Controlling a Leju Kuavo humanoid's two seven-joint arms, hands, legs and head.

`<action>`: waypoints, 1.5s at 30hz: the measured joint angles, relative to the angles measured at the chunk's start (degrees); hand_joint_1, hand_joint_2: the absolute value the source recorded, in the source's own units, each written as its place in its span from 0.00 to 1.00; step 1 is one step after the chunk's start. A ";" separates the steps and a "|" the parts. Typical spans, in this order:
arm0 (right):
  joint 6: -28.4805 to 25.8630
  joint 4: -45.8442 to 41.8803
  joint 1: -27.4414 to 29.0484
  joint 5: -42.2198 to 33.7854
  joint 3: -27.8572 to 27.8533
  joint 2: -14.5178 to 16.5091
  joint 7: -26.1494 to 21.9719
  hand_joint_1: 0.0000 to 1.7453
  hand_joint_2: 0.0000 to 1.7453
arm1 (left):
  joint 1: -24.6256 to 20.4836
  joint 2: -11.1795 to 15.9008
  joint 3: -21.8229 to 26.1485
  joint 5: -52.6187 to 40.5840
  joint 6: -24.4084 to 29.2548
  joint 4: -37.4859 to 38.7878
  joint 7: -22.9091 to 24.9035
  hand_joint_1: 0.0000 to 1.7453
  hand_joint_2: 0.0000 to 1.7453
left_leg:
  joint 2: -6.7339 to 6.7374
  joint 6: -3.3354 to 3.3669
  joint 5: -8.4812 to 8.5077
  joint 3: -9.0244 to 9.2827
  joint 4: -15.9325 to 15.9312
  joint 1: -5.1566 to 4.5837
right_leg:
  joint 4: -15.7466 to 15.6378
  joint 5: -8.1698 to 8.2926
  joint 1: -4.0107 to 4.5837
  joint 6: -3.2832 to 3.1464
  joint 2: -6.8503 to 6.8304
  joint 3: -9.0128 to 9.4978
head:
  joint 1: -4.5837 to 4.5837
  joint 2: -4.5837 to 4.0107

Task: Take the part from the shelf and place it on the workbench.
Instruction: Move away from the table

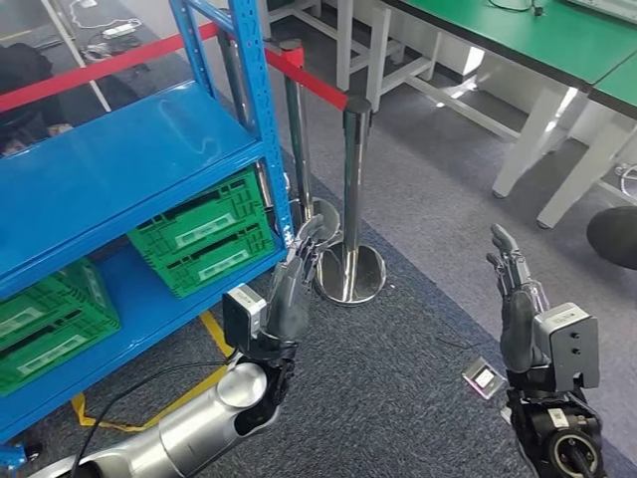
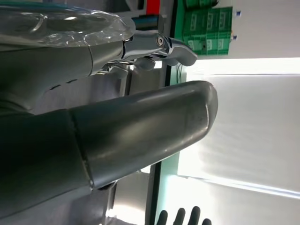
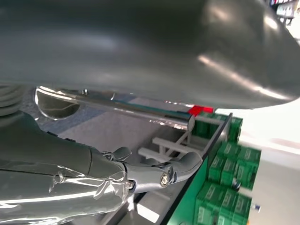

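Looking down through the head view, I count four green crates on the lower deck of the blue shelf (image 1: pixel 112 164): one stack of two near the front upright, a second stack of two further along at the picture's left edge. Each carries pale label strips, but I cannot read any writing on them. I cannot tell which item is the part; nothing sits in either hand. Two chrome posts (image 1: pixel 353 189) stand just beside the shelf corner, joined by a red belt (image 1: pixel 308 75). A small flat device (image 1: pixel 485 377) lies on the grey carpet near my right wrist. The green worktop (image 1: pixel 526 35) on white legs is well apart, at the far right.

My left hand (image 1: pixel 293 289) is raised, fingers upright and slightly curled, spread apart and holding nothing, close to the shelf's front upright. My right hand (image 1: pixel 519 299) is raised too, fingers loosely apart and empty, over the carpet.

From the left wrist view, the thick grey thumb (image 2: pixel 141 126) crosses the picture with darker fingers (image 2: pixel 159 47) extended beside it, clear of each other. Stacked green crates (image 2: pixel 206 30) show far off.

From the right wrist view, the thumb (image 3: pixel 176 47) and one extended finger (image 3: pixel 166 173) are apart, nothing between them. Several stacked green crates (image 3: pixel 222 183) sit in the background; their labels are too small to read.
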 joint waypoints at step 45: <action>0.59 -0.47 0.57 0.30 -0.03 0.01 -0.18 0.00 0.00 | 0.29 -0.04 -0.04 -0.44 0.05 -0.04 -0.02 0.00 0.00 | 7.21 -2.64 -1.54 -5.09 8.23 0.40 | -4.09 0.44 0.42 -2.91 -7.71 2.50 | -1.90 0.00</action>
